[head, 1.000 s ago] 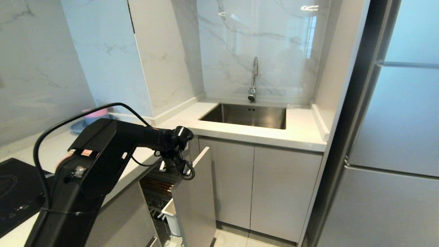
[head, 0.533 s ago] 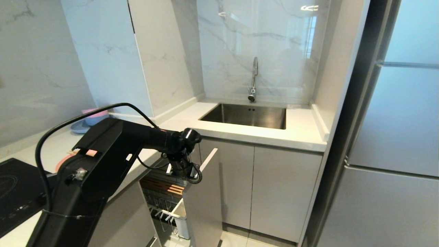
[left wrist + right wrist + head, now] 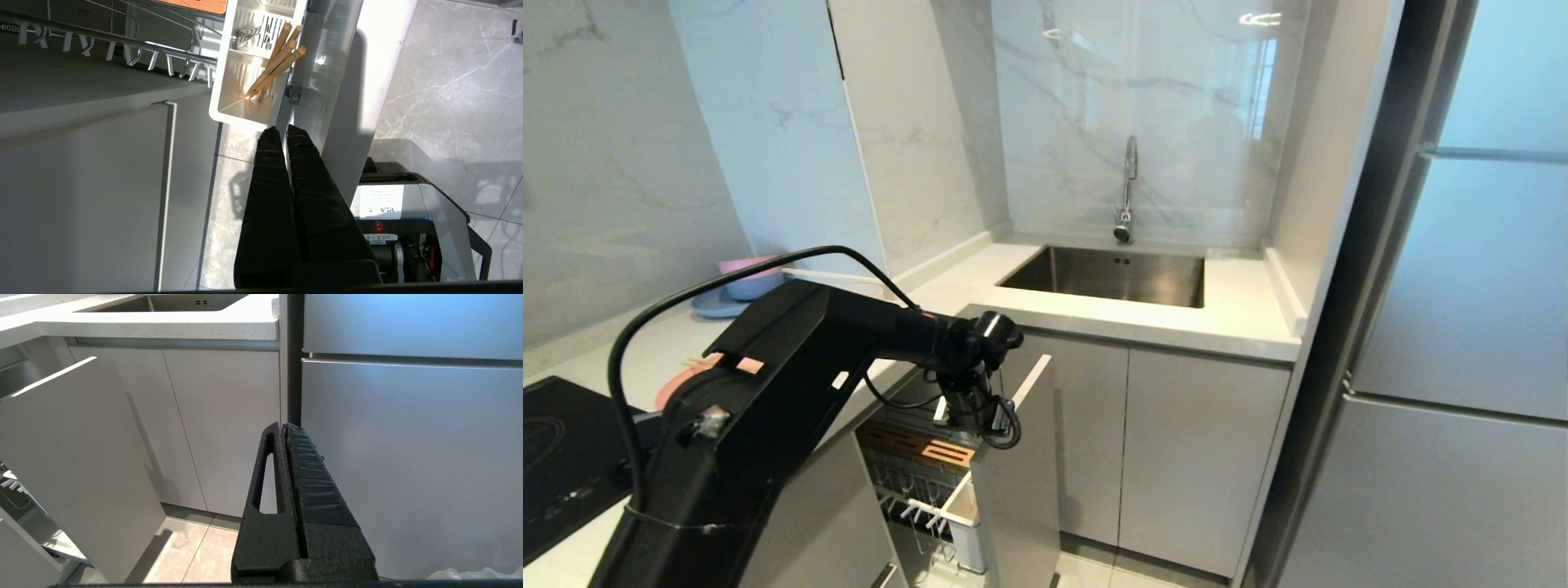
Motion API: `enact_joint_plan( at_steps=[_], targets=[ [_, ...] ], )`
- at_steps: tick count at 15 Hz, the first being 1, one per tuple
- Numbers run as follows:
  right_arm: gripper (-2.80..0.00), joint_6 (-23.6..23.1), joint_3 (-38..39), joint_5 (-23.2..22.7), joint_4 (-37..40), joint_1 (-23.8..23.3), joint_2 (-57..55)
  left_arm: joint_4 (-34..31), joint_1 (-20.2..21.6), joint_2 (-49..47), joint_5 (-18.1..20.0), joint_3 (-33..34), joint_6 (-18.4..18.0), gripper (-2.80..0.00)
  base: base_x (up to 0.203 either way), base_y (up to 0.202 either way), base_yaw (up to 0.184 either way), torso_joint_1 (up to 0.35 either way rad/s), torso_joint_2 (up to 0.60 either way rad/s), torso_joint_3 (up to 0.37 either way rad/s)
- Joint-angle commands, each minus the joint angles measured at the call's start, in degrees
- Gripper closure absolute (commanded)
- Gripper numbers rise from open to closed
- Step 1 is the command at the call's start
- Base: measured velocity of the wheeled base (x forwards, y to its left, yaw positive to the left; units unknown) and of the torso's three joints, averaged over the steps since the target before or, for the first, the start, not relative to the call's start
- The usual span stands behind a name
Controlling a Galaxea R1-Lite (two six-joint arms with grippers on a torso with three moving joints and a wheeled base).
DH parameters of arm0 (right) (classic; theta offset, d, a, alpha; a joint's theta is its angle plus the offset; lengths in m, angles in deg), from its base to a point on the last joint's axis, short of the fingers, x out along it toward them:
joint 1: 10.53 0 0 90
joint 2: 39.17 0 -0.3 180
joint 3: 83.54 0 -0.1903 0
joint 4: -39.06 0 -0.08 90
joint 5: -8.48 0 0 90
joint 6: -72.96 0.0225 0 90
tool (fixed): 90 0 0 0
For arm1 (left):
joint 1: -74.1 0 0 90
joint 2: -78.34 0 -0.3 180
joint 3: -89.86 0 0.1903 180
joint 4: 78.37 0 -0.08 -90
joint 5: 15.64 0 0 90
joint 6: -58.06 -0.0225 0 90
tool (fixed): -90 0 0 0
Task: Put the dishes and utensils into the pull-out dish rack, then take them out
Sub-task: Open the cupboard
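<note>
The pull-out dish rack [image 3: 931,490] stands part way out of the cabinet under the counter, with its wood strip [image 3: 931,447], white utensil cup [image 3: 964,510] and pale grey front panel [image 3: 1021,490] showing. My left gripper [image 3: 980,418] reaches down just behind the panel's top edge. In the left wrist view it [image 3: 282,130] is shut with nothing between its fingers, close against the panel's inner side [image 3: 347,102]. Wooden chopsticks [image 3: 278,61] lean in the cup [image 3: 229,106]. A salmon-pink plate [image 3: 678,384] lies on the counter, mostly hidden by my arm. My right gripper [image 3: 284,426] is shut and parked low, facing the cabinet doors.
The steel sink [image 3: 1111,273] and tap [image 3: 1127,188] are at the back. A blue plate [image 3: 712,306] with stacked pink and blue bowls [image 3: 747,278] sits by the wall. A black hob [image 3: 556,457] is on the left. The fridge [image 3: 1462,327] is on the right.
The rack has slid farther out of the cabinet, and my left gripper has moved with its front panel. More of the wood strip and the white cup now shows.
</note>
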Motion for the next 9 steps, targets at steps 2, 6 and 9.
enact_joint_plan(
  at_steps=[2, 6, 9],
  targets=[
    [0.0, 0.0, 0.1, 0.0, 0.0, 0.0, 0.0, -0.2, -1.5, 0.3, 0.1, 0.8, 1.0, 0.0, 0.0, 0.0, 0.0, 0.0, 0.0, 0.0],
    [0.0, 0.0, 0.1, 0.0, 0.0, 0.0, 0.0, -0.3, -3.5, 0.5, 0.1, 1.4, 3.1, 0.0, 0.0, 0.0, 0.0, 0.0, 0.0, 0.0],
    [0.0, 0.0, 0.1, 0.0, 0.0, 0.0, 0.0, -0.1, -5.1, 0.6, 0.1, 1.7, 5.7, 0.0, 0.0, 0.0, 0.0, 0.0, 0.0, 0.0]
  ],
)
